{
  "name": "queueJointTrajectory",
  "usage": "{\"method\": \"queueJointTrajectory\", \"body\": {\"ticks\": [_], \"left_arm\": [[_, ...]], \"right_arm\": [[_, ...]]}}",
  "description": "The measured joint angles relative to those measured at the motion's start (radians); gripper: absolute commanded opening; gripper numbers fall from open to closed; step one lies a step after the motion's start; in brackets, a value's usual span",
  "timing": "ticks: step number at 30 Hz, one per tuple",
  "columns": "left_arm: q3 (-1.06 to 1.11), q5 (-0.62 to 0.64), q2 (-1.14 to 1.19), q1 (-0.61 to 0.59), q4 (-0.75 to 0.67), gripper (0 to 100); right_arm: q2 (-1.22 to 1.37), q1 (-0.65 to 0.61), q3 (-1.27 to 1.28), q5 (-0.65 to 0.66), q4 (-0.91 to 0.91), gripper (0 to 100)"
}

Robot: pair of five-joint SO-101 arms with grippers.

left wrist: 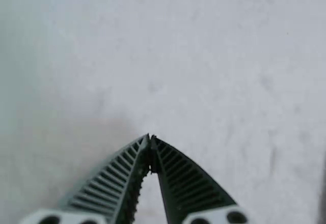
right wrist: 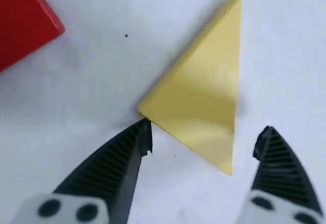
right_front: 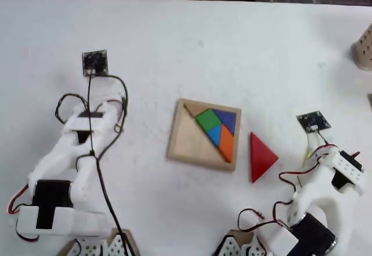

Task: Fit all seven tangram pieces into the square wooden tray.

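While the left end effector [left wrist: 151, 138] sits closed over bare bench [left wrist: 214, 56], the right end effector [right wrist: 206, 131] stands open astride a yellow triangle [right wrist: 204, 81], seemingly to grip it for the tray [right_front: 185, 142].

White arms [right_front: 58, 151], black ribbed grippers [left wrist: 150, 138] [right wrist: 206, 131]

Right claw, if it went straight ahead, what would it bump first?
Probably the yellow triangle: it lies right ahead of the open right claw, though the claw's height above it is unclear.

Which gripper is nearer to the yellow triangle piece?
Right. The right gripper is open astride the yellow triangle; the left gripper is shut over bare table beyond the tray.
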Motion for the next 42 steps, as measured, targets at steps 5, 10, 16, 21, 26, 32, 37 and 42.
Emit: {"method": "queueJointTrajectory", "body": {"ticks": [5,10,16,21,26,32,37,42], "left_arm": [[0.000,0.000,0.000,0.000,0.000,2],[0.000,0.000,0.000,0.000,0.000,2],[0.000,0.000,0.000,0.000,0.000,2],[0.000,0.000,0.000,0.000,0.000,2],[0.000,0.000,0.000,0.000,0.000,2],[0.000,0.000,0.000,0.000,0.000,2],[0.000,0.000,0.000,0.000,0.000,2],[0.000,0.000,0.000,0.000,0.000,2]], "right_arm": [[0.081,-0.029,-0.011,-0.017,-0.040,31.9],[0.190,-0.031,-0.084,-0.112,-0.038,29.9],[0.275,-0.037,-0.152,-0.120,0.005,13.9],[0.308,-0.043,-0.233,-0.133,0.051,17.7],[0.342,-0.055,-0.328,-0.253,0.170,27.6],[0.350,-0.117,-0.419,-0.428,0.308,28.3],[0.351,-0.164,-0.466,-0.583,0.322,28.3],[0.351,-0.170,-0.502,-0.666,0.316,28.3]]}}
